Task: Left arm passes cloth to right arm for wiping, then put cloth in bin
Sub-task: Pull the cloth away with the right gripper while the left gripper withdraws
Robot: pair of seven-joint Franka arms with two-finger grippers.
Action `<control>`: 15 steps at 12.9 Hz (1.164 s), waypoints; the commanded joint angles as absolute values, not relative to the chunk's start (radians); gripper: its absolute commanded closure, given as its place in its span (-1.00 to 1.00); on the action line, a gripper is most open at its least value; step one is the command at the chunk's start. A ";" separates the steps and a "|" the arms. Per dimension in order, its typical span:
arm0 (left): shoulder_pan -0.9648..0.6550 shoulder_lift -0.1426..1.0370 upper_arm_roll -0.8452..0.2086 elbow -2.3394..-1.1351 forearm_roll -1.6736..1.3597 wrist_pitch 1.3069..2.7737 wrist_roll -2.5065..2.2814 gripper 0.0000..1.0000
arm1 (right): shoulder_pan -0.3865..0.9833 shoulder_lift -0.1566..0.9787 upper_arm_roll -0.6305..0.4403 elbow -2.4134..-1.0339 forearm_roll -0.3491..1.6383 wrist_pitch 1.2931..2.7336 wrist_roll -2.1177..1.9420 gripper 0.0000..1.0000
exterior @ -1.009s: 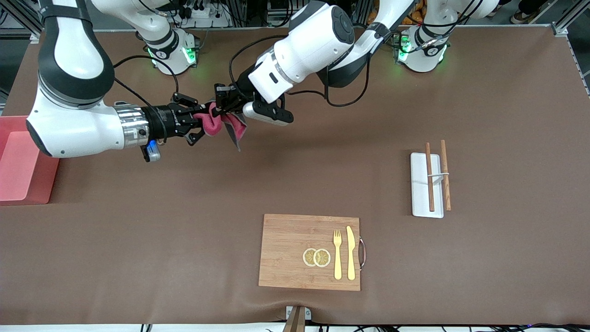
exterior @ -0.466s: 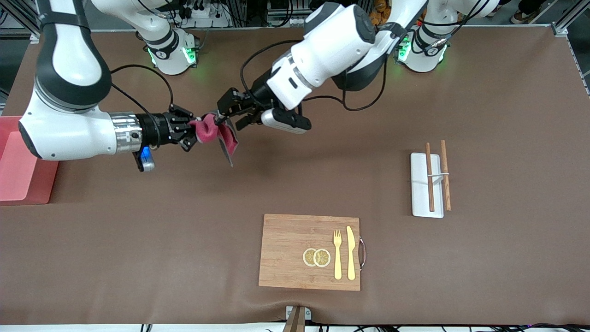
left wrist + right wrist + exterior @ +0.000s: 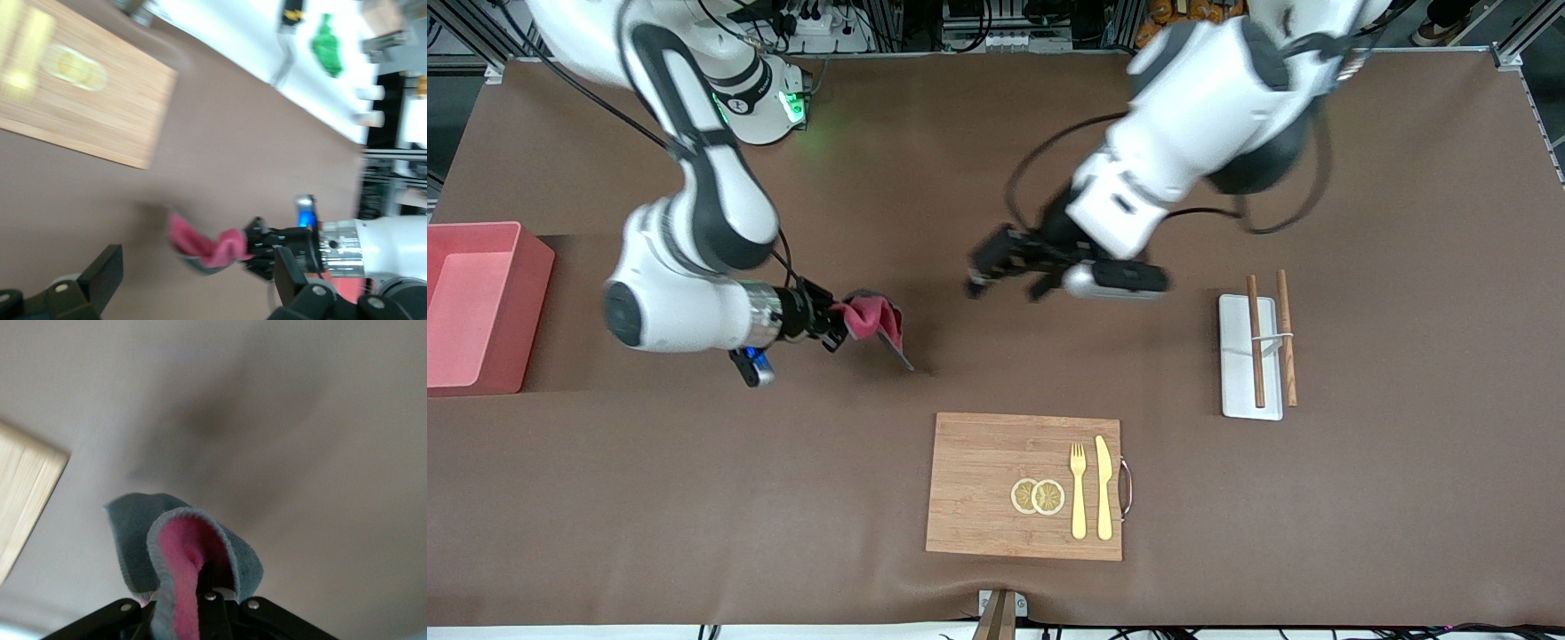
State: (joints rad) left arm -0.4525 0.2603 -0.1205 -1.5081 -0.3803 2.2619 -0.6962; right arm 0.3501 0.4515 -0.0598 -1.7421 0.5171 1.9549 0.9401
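Note:
My right gripper [image 3: 838, 322] is shut on the cloth [image 3: 871, 318], crimson with a dark grey underside, and holds it low over the table's middle, above the brown mat. In the right wrist view the cloth [image 3: 190, 550] folds over my closed right gripper [image 3: 210, 595]. My left gripper [image 3: 989, 265] is open and empty, away from the cloth, over the mat toward the left arm's end. In the left wrist view my left gripper [image 3: 197, 272] stands wide open, with the cloth [image 3: 200, 243] hanging from the right gripper [image 3: 267, 245]. The salmon-pink bin [image 3: 535, 267] sits at the right arm's end of the table.
A bamboo cutting board [image 3: 978, 484] with a fork, a knife and lemon slices lies nearer to the front camera than the cloth; it also shows in the left wrist view [image 3: 87, 113]. A white tray [image 3: 1238, 373] with chopsticks [image 3: 1256, 342] lies toward the left arm's end.
My left gripper let go of the cloth, opened and drew away toward the left arm's end. My right gripper carried the cloth lower in the front view, toward the cutting board.

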 commanded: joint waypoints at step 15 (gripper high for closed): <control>-0.172 -0.067 0.011 -1.652 -0.014 1.554 -0.151 -1.00 | -0.316 0.445 -0.071 -1.721 -0.058 2.069 -0.477 1.00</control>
